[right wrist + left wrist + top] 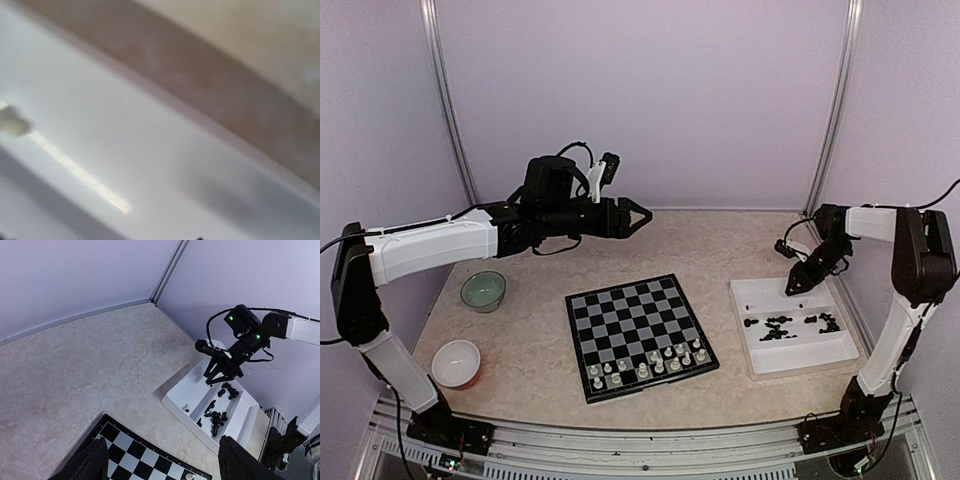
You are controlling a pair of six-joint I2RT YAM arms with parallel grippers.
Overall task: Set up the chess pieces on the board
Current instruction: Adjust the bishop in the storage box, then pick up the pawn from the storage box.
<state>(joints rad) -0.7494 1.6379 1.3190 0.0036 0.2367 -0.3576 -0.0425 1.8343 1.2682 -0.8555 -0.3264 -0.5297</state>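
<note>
The black-and-grey board (630, 325) lies mid-table, its far corner also in the left wrist view (142, 455). Cream-white chess pieces (645, 365) stand on its two near rows. Black chess pieces (785, 323) lie heaped in the white tray (760, 365), as the left wrist view also shows (215, 417). Two cream pieces lie in the tray's far compartment. My left gripper (642, 215) hangs high behind the board, open and empty (165, 465). My right gripper (798, 287) points down over the tray's far end (220, 374). Its own view is blurred and its jaws are unreadable.
A green bowl (483, 290) and a white bowl with a red base (456, 363) sit left of the board. The tray's white floor (150, 150) fills the right wrist view, with a cream blur (11, 122) at the left. Walls enclose the back and sides.
</note>
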